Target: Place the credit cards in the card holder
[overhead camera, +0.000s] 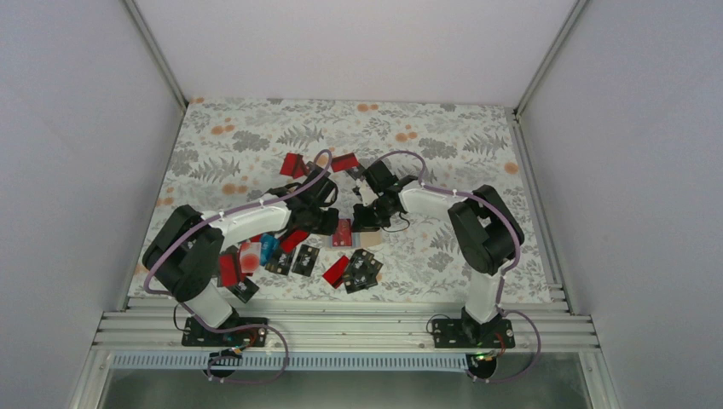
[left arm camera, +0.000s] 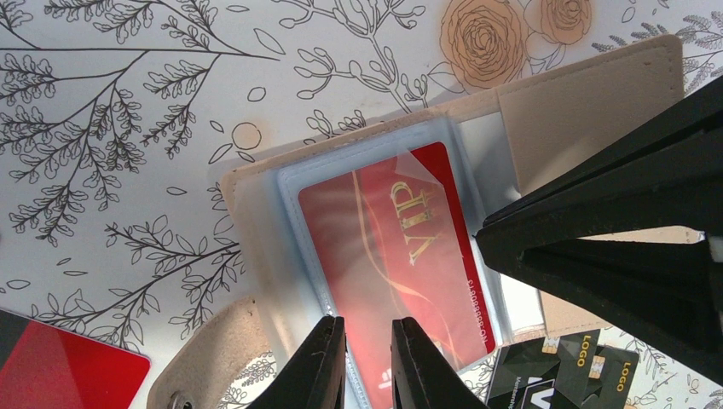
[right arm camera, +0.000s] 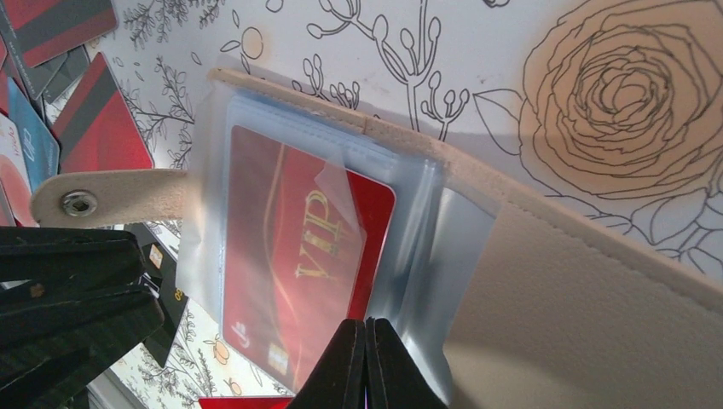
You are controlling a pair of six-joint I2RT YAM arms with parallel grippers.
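The card holder (left arm camera: 588,111) lies open on the flowered cloth, tan cover outward (right arm camera: 597,324), strap with a snap (right arm camera: 77,203) to one side. A red VIP credit card (left arm camera: 384,247) sits inside its clear grey-blue sleeve (right arm camera: 418,230). My left gripper (left arm camera: 368,322) stands over the sleeve's stitched edge by the strap, jaws a narrow gap apart; the sleeve and card show through the gap. My right gripper (right arm camera: 365,322) is shut, its tips at the card's long edge where the sleeve opens (left arm camera: 486,240). In the top view both grippers meet mid-table (overhead camera: 328,223) (overhead camera: 358,220).
Loose credit cards lie around: black ones (overhead camera: 362,271) (left arm camera: 563,371) and a red one (overhead camera: 335,271) near the front, red ones (overhead camera: 294,164) behind the grippers, a mixed pile (overhead camera: 230,268) by the left arm. White walls close the table's sides.
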